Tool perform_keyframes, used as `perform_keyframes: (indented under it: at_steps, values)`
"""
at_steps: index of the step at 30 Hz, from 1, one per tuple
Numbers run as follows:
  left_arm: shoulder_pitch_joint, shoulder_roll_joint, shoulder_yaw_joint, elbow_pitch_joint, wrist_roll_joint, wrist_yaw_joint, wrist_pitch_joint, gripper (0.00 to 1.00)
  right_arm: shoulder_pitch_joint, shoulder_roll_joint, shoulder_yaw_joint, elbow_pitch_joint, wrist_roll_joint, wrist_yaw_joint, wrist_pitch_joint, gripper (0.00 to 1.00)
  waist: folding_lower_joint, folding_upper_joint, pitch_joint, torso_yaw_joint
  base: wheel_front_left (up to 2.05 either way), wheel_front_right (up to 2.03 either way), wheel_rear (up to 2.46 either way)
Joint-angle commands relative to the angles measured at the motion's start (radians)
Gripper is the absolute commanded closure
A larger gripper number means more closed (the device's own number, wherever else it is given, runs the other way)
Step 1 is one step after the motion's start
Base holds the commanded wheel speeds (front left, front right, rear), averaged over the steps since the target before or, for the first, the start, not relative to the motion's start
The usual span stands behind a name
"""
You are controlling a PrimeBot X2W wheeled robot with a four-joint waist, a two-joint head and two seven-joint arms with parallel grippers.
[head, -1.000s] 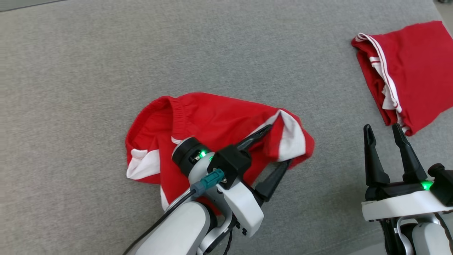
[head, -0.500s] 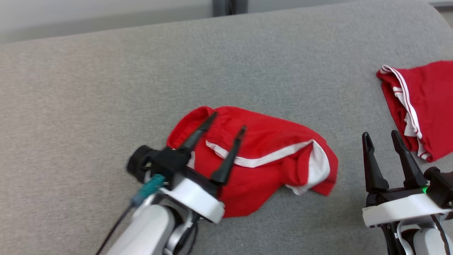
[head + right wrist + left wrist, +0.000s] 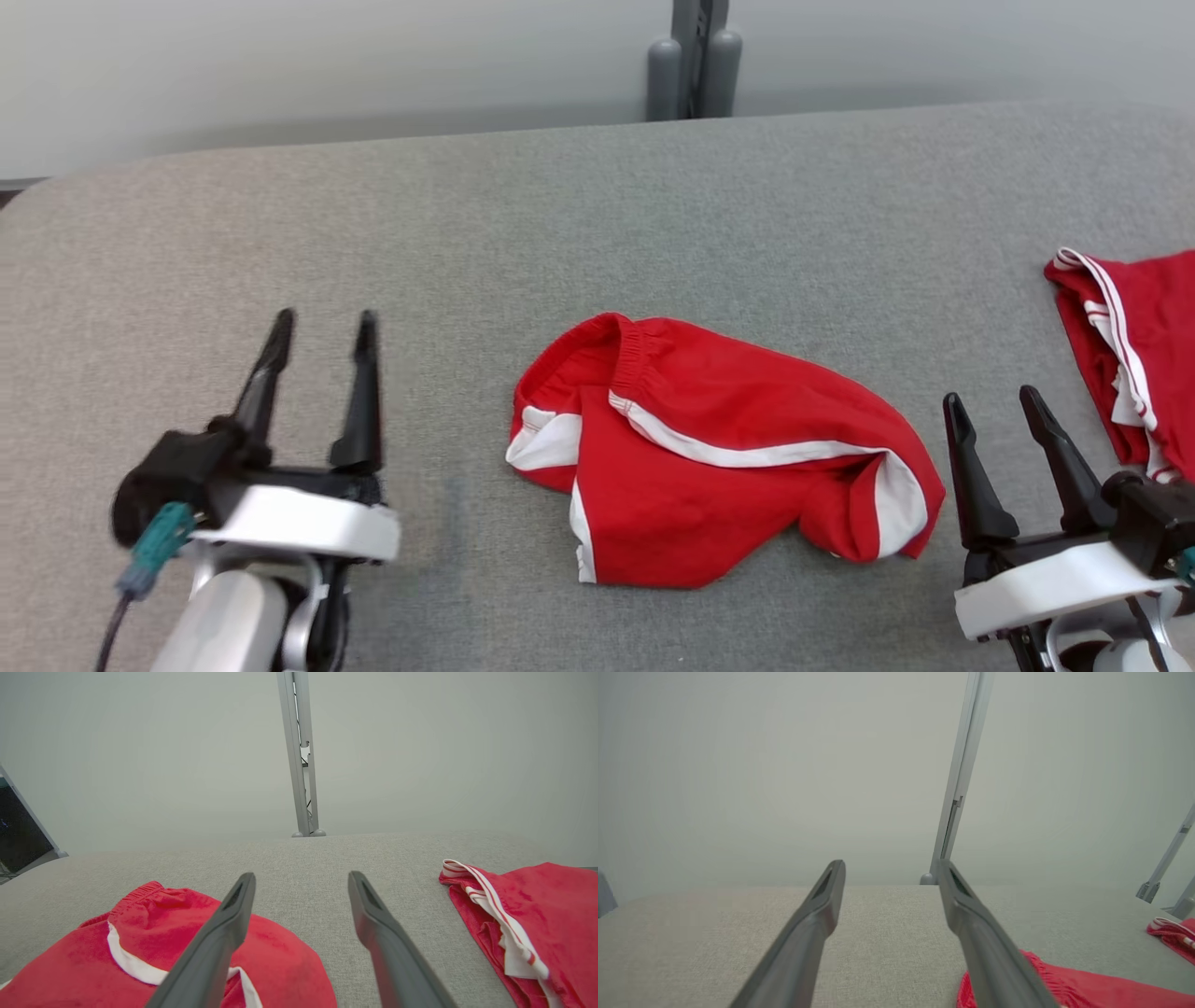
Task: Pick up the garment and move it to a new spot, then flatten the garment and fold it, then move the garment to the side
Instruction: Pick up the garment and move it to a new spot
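Garment [image 3: 719, 467]: red shorts with white trim, lay crumpled mid-table. Waistband was at the far left, a white-edged leg curled at the right. Nothing held it.
Table [image 3: 373, 233]: grey fabric top.
Left gripper [image 3: 325, 319]: hovered left of the garment, well apart from it. Fingers were spread with nothing between them.
Right gripper [image 3: 991, 398]: was just beside the garment's right end; contact couldn't be told. Fingers were spread and empty.
Second garment [image 3: 1139, 345]: red with white stripes, folded, at the table's right edge, apart from the first. The right gripper was between the two.
Post [image 3: 691, 56]: grey upright behind the table's far edge, against a pale wall.
Left wrist view: garment's edge showed at lower right, by the right finger.
Right wrist view: garment lay behind the left finger, second garment off to the right.
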Motion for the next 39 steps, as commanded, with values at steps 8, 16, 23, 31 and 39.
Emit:
perform_keyframes:
  at_steps: [8, 16, 23, 31, 39]
  values:
    - [0.111, 0.049, 0.08, 0.024, -0.02, -0.011, -0.016, 0.0, 0.051, -0.02, -0.004, -0.006, -0.014, 0.0, 0.024, 0.0, 0.0, -0.0001, -0.064, 0.042, 0.0, 0.0, 0.0]
    - [0.204, 0.065, 0.086, 0.034, -0.018, -0.033, -0.018, 0.0, 0.094, -0.025, -0.01, -0.016, -0.02, 0.0, 0.044, 0.0, 0.0, -0.0001, -0.121, 0.051, 0.0, 0.0, 0.0]
    - [0.25, 0.06, 0.07, 0.03, -0.017, -0.026, -0.012, 0.0, 0.135, -0.019, -0.015, -0.03, -0.019, 0.0, 0.057, 0.0, 0.0, -0.0001, -0.168, 0.048, 0.0, 0.0, 0.0]
    - [0.268, 0.068, 0.062, 0.021, -0.023, -0.016, 0.016, 0.0, 0.157, -0.014, -0.019, -0.049, -0.016, 0.0, 0.055, 0.0, 0.0, -0.0001, -0.182, 0.043, 0.0, 0.0, 0.0]
    - [0.275, 0.069, 0.054, 0.011, -0.03, -0.009, 0.034, 0.0, 0.161, -0.009, -0.026, -0.064, -0.018, 0.0, 0.059, 0.0, 0.0, -0.0001, -0.185, 0.043, 0.0, 0.0, 0.0]
